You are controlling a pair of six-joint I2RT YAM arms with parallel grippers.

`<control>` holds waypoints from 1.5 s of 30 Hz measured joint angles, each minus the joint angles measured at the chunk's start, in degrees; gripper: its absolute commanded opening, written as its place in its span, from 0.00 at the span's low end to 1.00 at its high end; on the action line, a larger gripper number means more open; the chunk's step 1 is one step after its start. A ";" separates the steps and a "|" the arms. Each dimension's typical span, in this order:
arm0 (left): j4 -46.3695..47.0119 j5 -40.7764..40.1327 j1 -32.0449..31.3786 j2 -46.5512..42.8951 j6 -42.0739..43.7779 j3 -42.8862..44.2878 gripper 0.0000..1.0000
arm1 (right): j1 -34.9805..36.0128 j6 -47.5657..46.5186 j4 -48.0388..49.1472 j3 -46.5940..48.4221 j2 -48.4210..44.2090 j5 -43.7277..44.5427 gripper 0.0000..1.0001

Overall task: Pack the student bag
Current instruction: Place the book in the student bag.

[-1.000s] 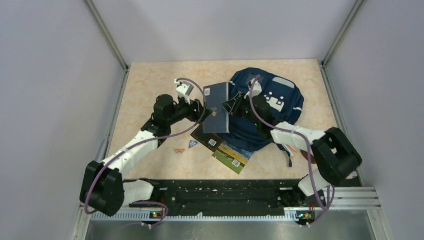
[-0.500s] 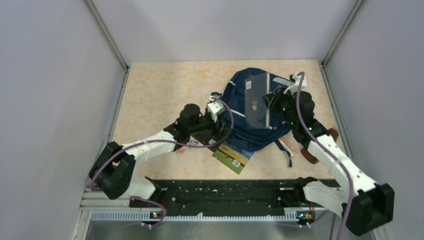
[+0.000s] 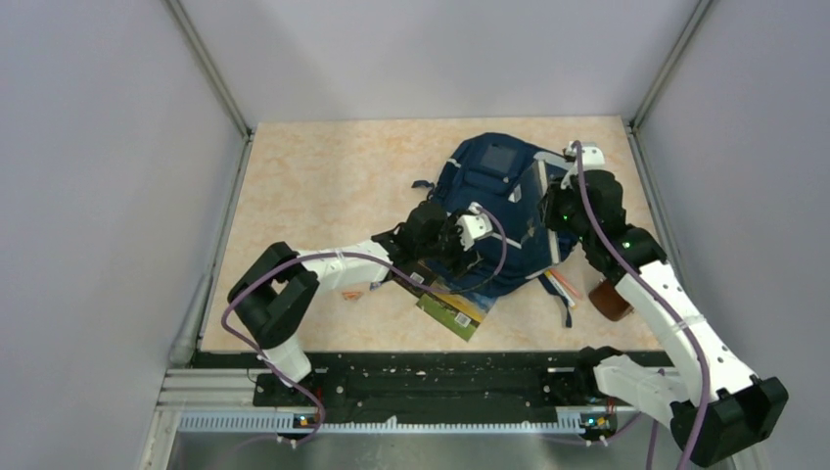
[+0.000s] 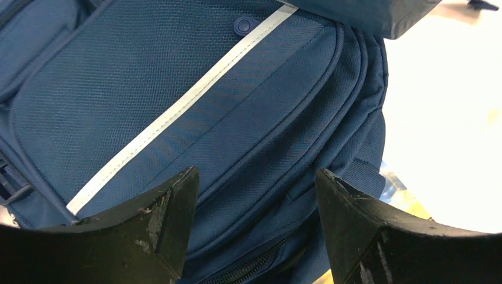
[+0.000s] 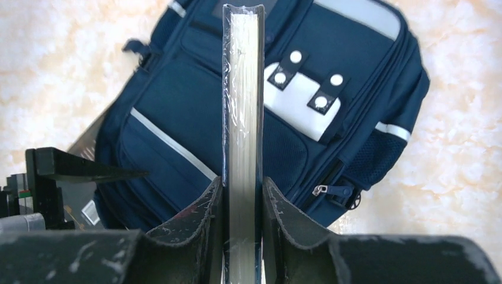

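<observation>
Book above the student bag (image 3: 489, 176) on the worktop (image 3: 323, 186)
The bag lies flat just right of the middle of the worktop. The right end effector (image 5: 243, 189) is clenched on a dark blue book (image 5: 243, 89), held on its edge over the bag. The left end effector (image 4: 257, 177) is released, jaws wide, close over the bag's front.

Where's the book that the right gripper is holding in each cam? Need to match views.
Top external: the book stands on edge over the backpack's right side, at the right gripper.
Left wrist: probably the dark slab cut off at the top right; not certain.
Right wrist: dead centre, page edge to the camera, clamped between the fingers.
Shared landmark: the navy backpack, under the book in every view.
</observation>
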 measured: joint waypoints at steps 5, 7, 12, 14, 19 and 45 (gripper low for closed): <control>-2.47 -1.44 -0.94 2.29 2.64 1.60 0.77 | 0.00 -1.01 -0.66 0.02 5.66 -1.81 0.00; -3.19 -1.92 -1.18 2.99 3.28 2.23 0.75 | 0.00 -1.05 -0.42 0.02 7.43 -2.64 0.08; -4.09 -2.95 -1.33 4.50 3.89 3.13 0.67 | 0.02 -1.57 0.87 0.02 9.16 -3.74 0.27; -4.09 -3.19 -1.40 4.83 3.89 3.13 0.66 | 0.02 -1.77 1.31 0.04 9.94 -3.96 0.32; -4.15 -4.07 -1.60 4.87 3.89 3.15 0.64 | 0.02 -2.05 1.07 0.09 13.22 -3.93 0.43; -7.63 -5.09 -2.14 5.51 3.28 5.40 0.00 | 0.22 -1.68 -5.66 3.67 0.85 -0.61 0.00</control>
